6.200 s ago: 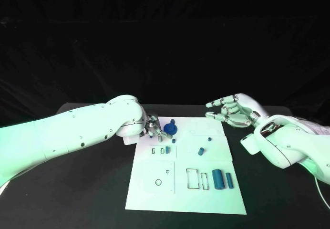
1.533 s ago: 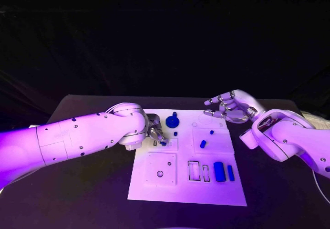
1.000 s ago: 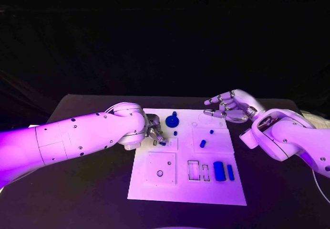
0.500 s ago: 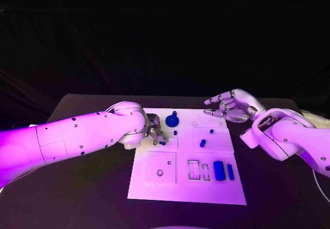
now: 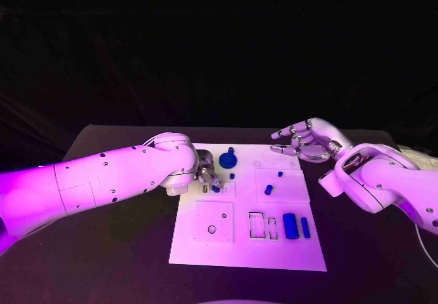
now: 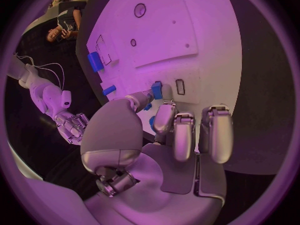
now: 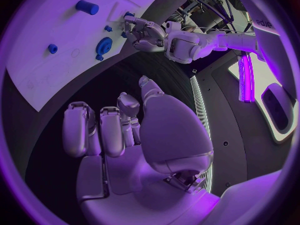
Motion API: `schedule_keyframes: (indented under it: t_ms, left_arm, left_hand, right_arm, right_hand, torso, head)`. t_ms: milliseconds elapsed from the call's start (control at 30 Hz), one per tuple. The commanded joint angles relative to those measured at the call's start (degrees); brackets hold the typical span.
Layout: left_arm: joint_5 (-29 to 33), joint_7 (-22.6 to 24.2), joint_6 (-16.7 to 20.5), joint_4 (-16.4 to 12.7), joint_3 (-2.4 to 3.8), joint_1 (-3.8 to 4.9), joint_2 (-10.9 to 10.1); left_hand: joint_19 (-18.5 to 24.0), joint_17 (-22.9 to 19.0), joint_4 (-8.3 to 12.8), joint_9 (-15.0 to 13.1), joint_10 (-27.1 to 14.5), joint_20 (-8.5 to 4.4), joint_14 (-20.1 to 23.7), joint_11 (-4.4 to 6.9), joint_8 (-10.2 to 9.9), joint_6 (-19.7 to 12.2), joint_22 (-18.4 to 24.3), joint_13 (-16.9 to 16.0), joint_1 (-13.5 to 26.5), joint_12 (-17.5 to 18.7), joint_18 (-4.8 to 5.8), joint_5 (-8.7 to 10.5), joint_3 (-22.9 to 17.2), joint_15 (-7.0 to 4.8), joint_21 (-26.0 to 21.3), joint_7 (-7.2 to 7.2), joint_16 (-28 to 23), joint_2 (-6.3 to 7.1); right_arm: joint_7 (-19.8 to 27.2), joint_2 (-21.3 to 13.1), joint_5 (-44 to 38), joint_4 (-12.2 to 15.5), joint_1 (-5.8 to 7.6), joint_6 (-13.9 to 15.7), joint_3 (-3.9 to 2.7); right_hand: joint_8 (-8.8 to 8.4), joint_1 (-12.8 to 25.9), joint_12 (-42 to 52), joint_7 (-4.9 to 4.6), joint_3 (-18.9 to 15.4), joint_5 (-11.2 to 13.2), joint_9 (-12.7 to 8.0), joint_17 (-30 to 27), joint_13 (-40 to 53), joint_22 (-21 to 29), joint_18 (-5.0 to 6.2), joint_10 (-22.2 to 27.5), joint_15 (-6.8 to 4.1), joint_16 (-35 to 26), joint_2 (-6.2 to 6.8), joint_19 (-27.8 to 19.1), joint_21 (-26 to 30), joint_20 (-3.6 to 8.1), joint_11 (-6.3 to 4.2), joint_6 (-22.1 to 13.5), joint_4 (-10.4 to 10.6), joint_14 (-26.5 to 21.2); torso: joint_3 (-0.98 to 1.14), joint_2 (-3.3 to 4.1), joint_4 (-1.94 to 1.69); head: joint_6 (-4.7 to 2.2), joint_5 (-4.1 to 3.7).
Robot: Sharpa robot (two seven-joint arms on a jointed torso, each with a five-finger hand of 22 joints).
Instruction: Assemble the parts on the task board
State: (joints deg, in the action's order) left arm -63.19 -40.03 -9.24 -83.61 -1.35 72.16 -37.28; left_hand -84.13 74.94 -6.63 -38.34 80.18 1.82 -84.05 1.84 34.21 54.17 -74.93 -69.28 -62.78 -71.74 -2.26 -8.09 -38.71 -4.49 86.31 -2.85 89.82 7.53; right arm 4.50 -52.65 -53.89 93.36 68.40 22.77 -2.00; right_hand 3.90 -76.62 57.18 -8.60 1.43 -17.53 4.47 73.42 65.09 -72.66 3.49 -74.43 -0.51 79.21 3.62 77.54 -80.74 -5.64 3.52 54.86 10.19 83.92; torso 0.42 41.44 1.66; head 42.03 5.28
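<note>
The white task board lies in the middle of the black table. My left hand hovers over the board's far left part and pinches a small blue piece between thumb and a finger. The left wrist view has that piece right beside a small rectangular slot. A blue gear-like part lies just beyond the hand. My right hand hangs open above the board's far right corner, fingers spread, holding nothing.
Other blue parts lie on the board: a tiny one, a short peg, a dot, a thick cylinder and a thin bar at the right. Empty rectangular slots sit next to the cylinder.
Since six seconds ago my left hand has come from beside the gear-like part down to the small slots, now pinching the piece. Over the last second it barely moves. The right hand stays put.
</note>
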Motion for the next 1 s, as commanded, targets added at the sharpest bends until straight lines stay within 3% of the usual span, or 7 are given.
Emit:
schedule_keyframes:
  t_ms: [33,1000]
  left_arm:
    - [1.19,-3.31,-2.54,0.24,-0.37,-0.46,0.50]
    - [0.86,-3.31,-5.37,1.14,-0.37,-0.46,1.03]
  left_hand:
    - [-2.50,15.06,0.35,0.06,0.28,-0.33,-5.95,0.27,-0.21,0.71,-9.55,-0.15,0.36,-0.48,0.82,-0.01,0.00,-0.56,0.32,1.04,0.18,-0.33]
    - [-2.93,15.06,-0.85,1.90,2.29,-0.76,-5.95,0.95,-1.15,4.20,-10.25,-3.60,3.69,-3.50,0.99,-0.17,1.96,-1.01,0.66,1.91,0.18,-1.47]
  right_arm:
    - [0.03,-0.03,-0.59,0.14,-0.04,-0.70,0.00]
    - [-0.02,-0.09,-0.59,0.14,-0.04,-1.05,0.00]
  right_hand:
    - [0.37,-0.62,-0.28,0.06,-0.22,-0.20,0.06,-0.06,-0.06,0.06,0.62,0.22,-0.24,-0.15,-0.01,-0.25,0.40,-0.02,-0.08,0.30,0.03,2.42]
    - [0.37,-0.62,-0.28,0.06,-0.22,-0.20,0.06,-0.06,-0.06,0.06,0.62,0.22,-0.24,-0.15,-0.01,-0.25,0.40,-0.02,-0.08,0.30,0.03,2.42]
  torso:
    - [0.01,-0.02,-0.05]
    - [-0.04,-0.01,-0.11]
  head:
    - [0.05,-0.09]
    - [0.37,-0.02]
